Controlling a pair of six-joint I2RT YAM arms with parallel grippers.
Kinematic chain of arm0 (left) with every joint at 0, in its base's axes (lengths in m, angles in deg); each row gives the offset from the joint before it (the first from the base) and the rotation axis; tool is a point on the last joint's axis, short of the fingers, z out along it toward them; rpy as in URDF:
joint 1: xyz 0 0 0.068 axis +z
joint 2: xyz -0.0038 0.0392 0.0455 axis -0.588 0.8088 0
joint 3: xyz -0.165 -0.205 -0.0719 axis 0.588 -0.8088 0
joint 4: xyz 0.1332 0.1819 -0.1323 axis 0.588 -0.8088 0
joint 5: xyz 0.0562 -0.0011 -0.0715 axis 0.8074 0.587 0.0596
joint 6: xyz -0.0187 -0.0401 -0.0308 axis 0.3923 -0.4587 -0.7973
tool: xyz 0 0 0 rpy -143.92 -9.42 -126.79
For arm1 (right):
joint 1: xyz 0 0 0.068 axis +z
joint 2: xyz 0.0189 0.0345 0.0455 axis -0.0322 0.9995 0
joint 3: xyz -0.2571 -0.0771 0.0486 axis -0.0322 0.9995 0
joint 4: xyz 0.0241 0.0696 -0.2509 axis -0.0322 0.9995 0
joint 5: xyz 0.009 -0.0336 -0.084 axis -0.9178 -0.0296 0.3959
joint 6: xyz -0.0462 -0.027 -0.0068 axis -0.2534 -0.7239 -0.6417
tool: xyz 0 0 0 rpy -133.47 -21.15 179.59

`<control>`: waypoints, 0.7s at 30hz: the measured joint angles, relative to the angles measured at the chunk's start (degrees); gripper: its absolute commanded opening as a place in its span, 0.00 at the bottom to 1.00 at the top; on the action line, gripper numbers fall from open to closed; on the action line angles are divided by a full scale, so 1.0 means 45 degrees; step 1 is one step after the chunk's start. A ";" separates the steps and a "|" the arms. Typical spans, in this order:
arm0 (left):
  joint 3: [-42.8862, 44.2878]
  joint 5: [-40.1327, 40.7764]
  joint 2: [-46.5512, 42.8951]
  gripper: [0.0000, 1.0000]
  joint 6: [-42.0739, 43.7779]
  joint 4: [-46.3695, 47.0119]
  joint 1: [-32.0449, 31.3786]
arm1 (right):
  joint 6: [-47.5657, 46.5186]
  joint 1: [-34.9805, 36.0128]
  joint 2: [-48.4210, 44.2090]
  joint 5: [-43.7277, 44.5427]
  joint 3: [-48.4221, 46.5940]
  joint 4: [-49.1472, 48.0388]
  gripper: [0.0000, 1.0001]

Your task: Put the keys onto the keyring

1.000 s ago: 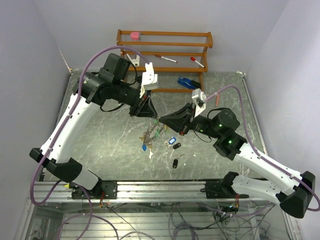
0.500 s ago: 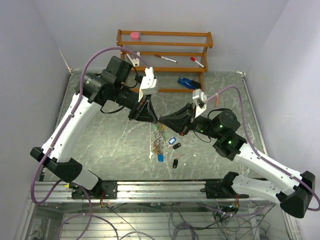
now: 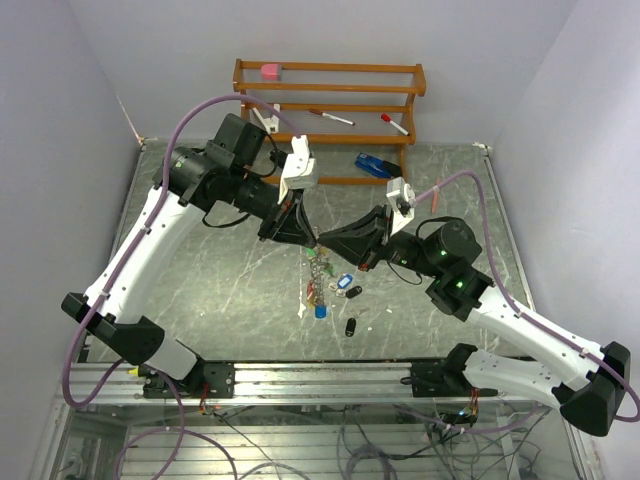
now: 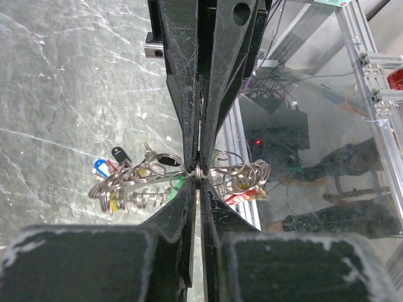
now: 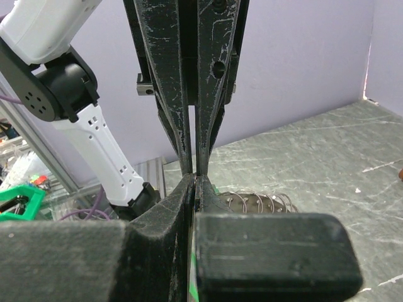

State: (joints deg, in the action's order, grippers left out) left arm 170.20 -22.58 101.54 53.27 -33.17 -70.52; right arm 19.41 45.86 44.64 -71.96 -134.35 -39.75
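Your left end effector (image 4: 198, 184) is pinched narrow on the keyring (image 4: 146, 181) wire, and the closed right end effector (image 3: 327, 240) meets it tip to tip. In the last second the ring's tagged cluster has swung from left to hang straight down over the bench (image 3: 230, 290). The loose keys (image 3: 347, 286) lie beside it, not yet threaded

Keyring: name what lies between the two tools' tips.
Only the keyring wire, where left tool and right tool meet; seen in the left wrist view.
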 measured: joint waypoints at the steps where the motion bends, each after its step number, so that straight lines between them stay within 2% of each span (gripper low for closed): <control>1: 0.0005 0.0010 0.0000 0.10 -0.0068 0.0015 0.0000 | 0.0019 0.0000 0.0000 0.0000 0.0000 -0.0019 0.00; 12: 0.0340 0.0238 0.0117 0.07 -0.0291 -0.0146 0.0000 | 0.0228 -0.0005 0.0000 -0.0010 0.0000 -0.0092 0.00; 14: 0.0554 0.0345 0.0233 0.07 -0.0126 -0.0427 0.0000 | 0.0248 0.0000 0.0000 -0.0029 0.0000 -0.0058 0.05; 16: 0.0729 0.0486 0.0369 0.07 0.0160 -0.0777 -0.0015 | 0.0243 0.0000 -0.0005 -0.0068 0.0000 0.0131 0.18; 21: 0.0845 0.1175 0.0559 0.07 0.0714 -0.1656 -0.0024 | 0.0141 -0.0005 -0.0228 -0.0209 -0.0010 0.0971 0.26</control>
State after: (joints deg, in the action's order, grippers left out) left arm 174.01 -17.29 104.06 56.48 -40.62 -70.63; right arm 20.04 45.84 43.61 -72.90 -134.39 -35.38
